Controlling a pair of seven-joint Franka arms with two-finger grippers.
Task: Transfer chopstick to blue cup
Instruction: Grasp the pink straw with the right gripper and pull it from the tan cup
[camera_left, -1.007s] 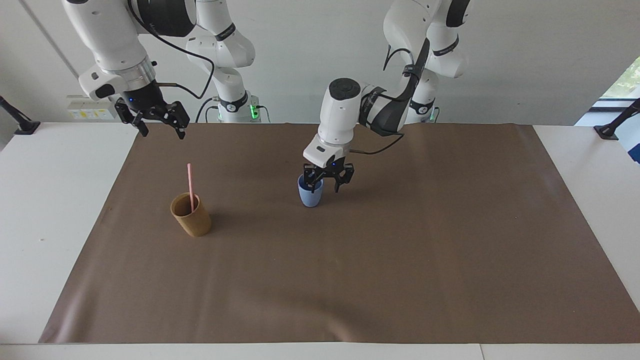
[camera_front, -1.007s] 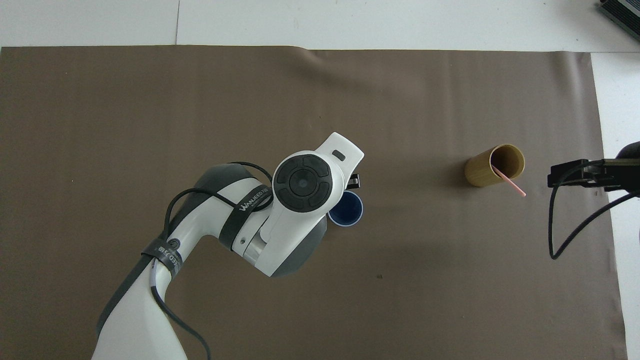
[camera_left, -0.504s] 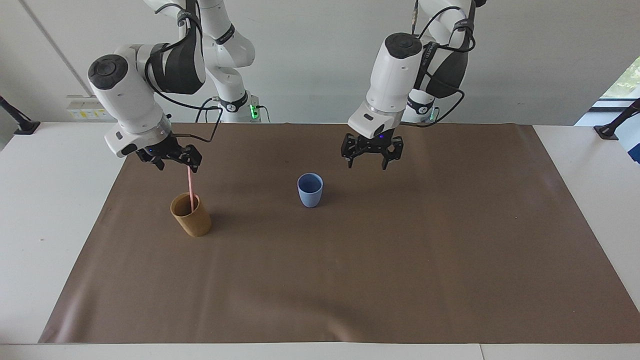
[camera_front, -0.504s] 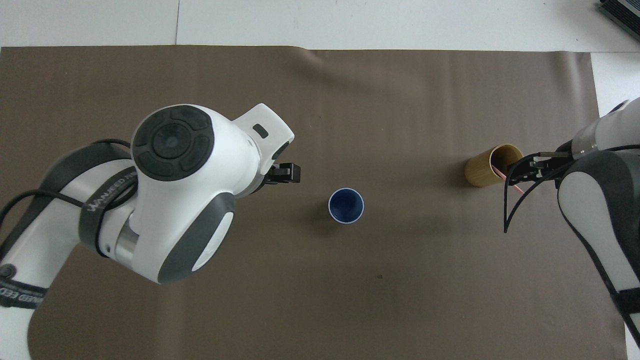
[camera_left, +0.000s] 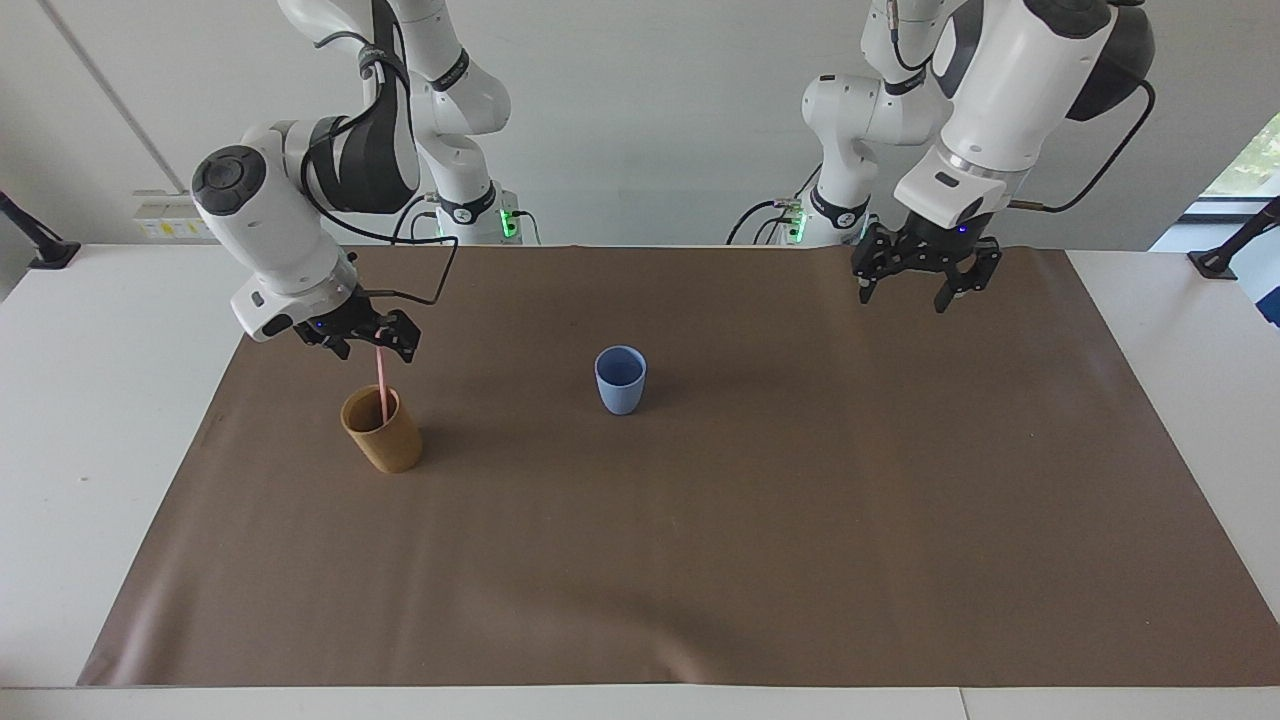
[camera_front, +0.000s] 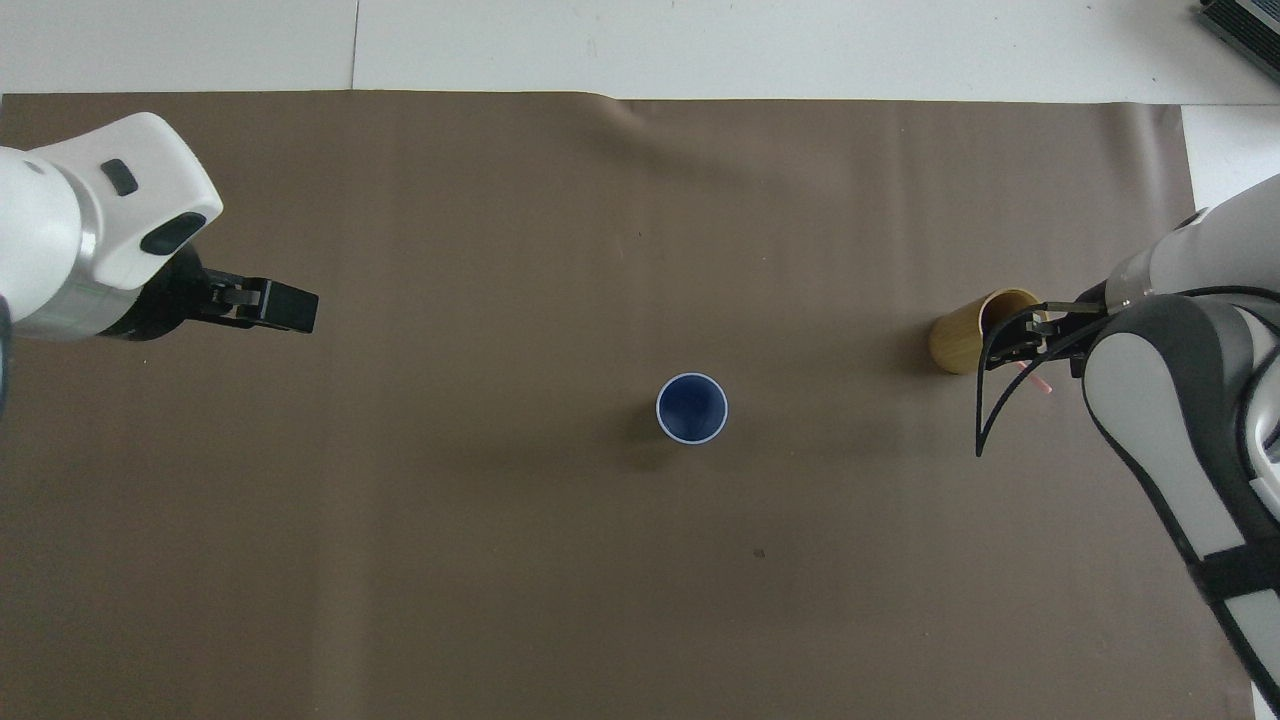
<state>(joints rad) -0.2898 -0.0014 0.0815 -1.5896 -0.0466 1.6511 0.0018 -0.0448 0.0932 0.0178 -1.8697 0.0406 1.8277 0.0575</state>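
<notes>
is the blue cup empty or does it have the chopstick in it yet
Empty. The blue cup shows only its dark inside from overhead, and the chopstick stands in the brown cup.
</notes>
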